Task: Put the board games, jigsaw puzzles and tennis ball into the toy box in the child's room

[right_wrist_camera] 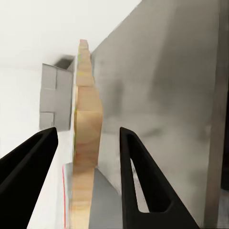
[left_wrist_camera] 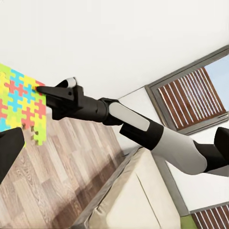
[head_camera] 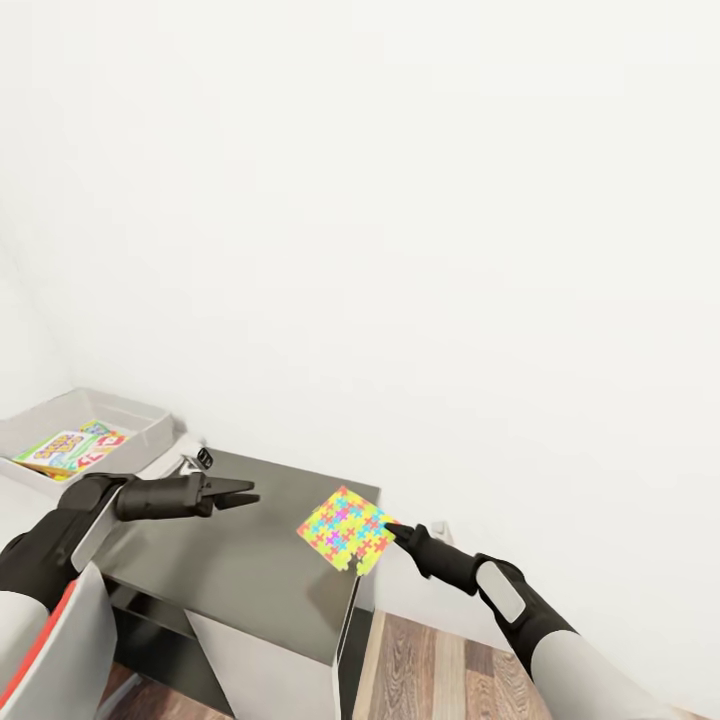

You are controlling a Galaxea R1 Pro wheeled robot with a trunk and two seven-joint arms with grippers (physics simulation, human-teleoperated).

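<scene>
One jigsaw puzzle [head_camera: 346, 529] pinched in right claw [head_camera: 392, 530] over dark bench [head_camera: 240, 560]. Left claw [head_camera: 245, 492] spread, empty. One toy box [head_camera: 150, 424] at 9 o'clock.

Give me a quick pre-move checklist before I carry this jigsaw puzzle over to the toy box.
1. Right gripper on the jigsaw puzzle: ok in the head view, pinched at one corner; the right wrist view shows gaps beside the edge, so firmness: cannot tell.
2. Puzzle off the dark grey unit: ok, held tilted above its right end.
3. Left gripper out of the way: not ok, open and hovering between puzzle and box.
4. Toy box reachable: ok, at far left.
5. Room in box: ok, several board games or puzzles lie overlapping inside.
</scene>
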